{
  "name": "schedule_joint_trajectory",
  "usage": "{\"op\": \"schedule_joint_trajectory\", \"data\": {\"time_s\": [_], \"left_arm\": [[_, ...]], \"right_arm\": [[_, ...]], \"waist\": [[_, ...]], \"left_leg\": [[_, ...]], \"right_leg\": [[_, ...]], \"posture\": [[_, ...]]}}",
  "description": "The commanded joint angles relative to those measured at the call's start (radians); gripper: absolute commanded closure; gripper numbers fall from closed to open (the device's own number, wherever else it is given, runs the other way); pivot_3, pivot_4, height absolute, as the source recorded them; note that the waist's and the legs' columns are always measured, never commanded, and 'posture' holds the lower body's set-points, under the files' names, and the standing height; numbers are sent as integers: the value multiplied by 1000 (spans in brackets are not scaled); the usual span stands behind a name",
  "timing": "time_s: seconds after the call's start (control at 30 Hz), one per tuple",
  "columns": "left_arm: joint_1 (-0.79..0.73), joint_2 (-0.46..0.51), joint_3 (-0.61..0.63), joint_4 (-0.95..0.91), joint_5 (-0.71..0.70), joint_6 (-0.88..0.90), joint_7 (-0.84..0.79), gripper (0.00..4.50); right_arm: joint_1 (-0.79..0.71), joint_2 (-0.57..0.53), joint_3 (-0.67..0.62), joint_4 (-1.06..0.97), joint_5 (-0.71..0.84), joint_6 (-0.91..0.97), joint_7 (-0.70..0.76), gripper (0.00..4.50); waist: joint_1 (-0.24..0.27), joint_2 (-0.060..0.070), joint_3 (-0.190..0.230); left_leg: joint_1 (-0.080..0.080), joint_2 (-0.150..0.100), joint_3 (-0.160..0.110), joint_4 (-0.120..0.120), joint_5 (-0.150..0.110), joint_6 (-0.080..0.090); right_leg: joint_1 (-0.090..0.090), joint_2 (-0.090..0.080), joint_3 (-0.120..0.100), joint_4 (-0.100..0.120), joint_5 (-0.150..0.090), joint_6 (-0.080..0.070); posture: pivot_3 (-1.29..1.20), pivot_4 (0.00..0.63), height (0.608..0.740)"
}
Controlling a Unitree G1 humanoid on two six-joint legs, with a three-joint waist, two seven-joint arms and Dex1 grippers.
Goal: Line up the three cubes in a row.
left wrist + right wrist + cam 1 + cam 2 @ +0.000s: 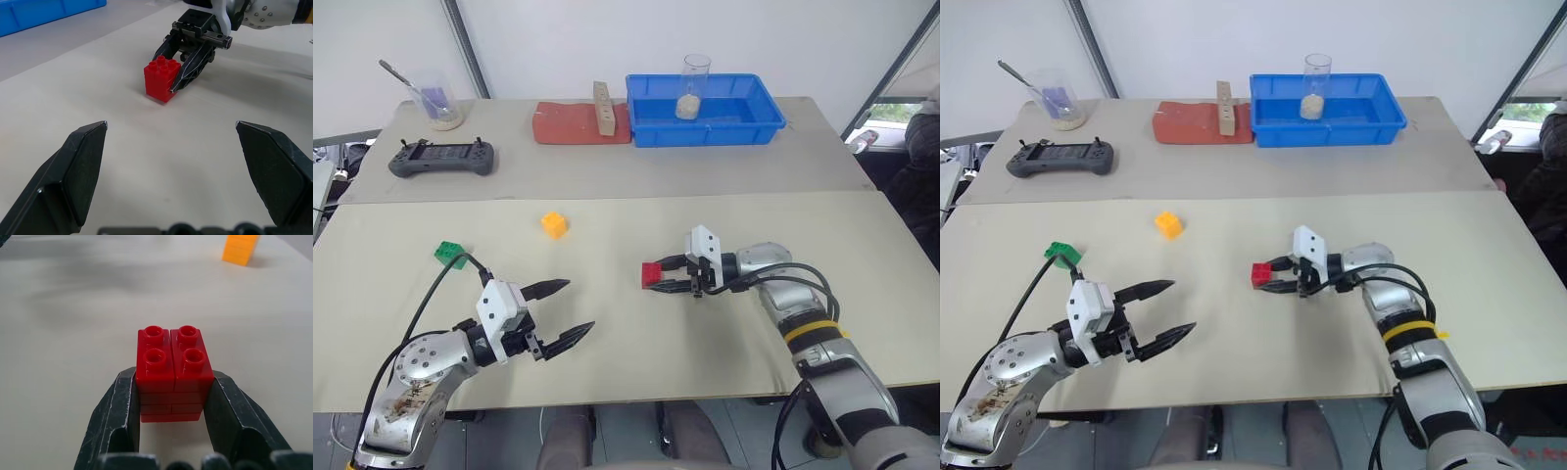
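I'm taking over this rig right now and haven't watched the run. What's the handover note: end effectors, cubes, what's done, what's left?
Right end effector: shut on the red cube, studs up, low at the table near its middle.
Left end effector: open and holding nothing, over the near left part of the table.
Green cube: on the table at the left, just beyond the left end effector.
Yellow-orange cube: on the table, further back, between the other two.
Done: red cube is gripped.
Left: no row yet. Set the red cube down in line, then bring the other two into the same row.
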Motion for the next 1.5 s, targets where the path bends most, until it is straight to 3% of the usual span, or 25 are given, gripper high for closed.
{"op": "schedule_joint_trajectory", "data": {"time_s": [0.03, 0.1, 0.17, 0.37, 0.53, 0.8, 0.93, 1.1, 1.23, 1.5], "left_arm": [[11, -2, 12, -51, 10, -32, 17, 0], [16, 0, 10, -54, 14, -37, 22, 0], [22, 1, 9, -57, 15, -41, 26, 0], [22, -1, 1, -53, 20, -47, 36, 0], [47, -23, 46, -42, 42, -44, 104, 0], [218, -155, 226, -68, 87, -42, 333, 0], [180, -217, 319, 15, 118, -40, 472, 0], [49, -242, 349, 137, 152, -30, 583, 0], [-31, -258, 295, 223, 207, -78, 605, 0], [-126, -251, 312, 347, 238, -117, 657, 0]], "right_arm": [[-36, 16, -3, 52, -29, -92, 15, 3072], [-42, 25, -8, 73, -31, -98, 22, 3072], [-46, 28, -13, 82, -30, -100, 38, 2035], [-59, 9, -38, 81, -14, -98, 77, 42], [2, -75, -98, -127, 60, 28, 87, 42], [166, -157, -192, -765, 228, 524, -162, 42], [181, -147, -189, -944, 290, 680, -264, 42], [158, -138, -172, -1036, 346, 784, -324, 42], [137, -138, -167, -1033, 359, 796, -334, 42], [124, -158, -173, -1017, 345, 785, -343, 42]], "waist": [[-1, 0, 0], [-3, 0, 0], [-3, 0, 0], [-2, 0, 0], [0, 1, 0], [-2, 0, 0], [5, 0, 1], [21, -1, 1], [25, -2, 1], [23, -3, 0]], "left_leg": [[0, 0, 0, 0, 0, 0], [1, 1, 0, 0, 0, 0], [1, 1, 0, 0, 0, 0], [2, 2, 0, 0, 0, 0], [1, 1, 1, 0, 0, 0], [1, 4, 1, -1, -1, -1], [1, 4, 1, -1, -1, -1], [2, 4, 1, 0, -1, -1], [2, 3, 1, 0, -1, -1], [-2, 4, 1, 0, -2, -2]], "right_leg": [[0, 0, 0, 0, 0, 0], [0, 1, 0, 1, 0, 0], [0, 1, 0, 1, 0, 0], [0, 2, 0, 1, 0, 0], [0, 1, 0, 1, 0, -1], [-2, 3, 0, 1, -3, 1], [-1, 3, 0, 1, -6, -5], [-1, 3, -1, 0, -4, -6], [0, 2, -1, 0, -3, -6], [-3, 3, -1, -1, 2, -4]], "posture": [[0, 150, 740], [0, 150, 740], [0, 150, 740], [0, 150, 740], [0, 150, 740], [0, 150, 740], [0, 150, 740], [0, 150, 740], [0, 150, 740], [0, 150, 740]]}}
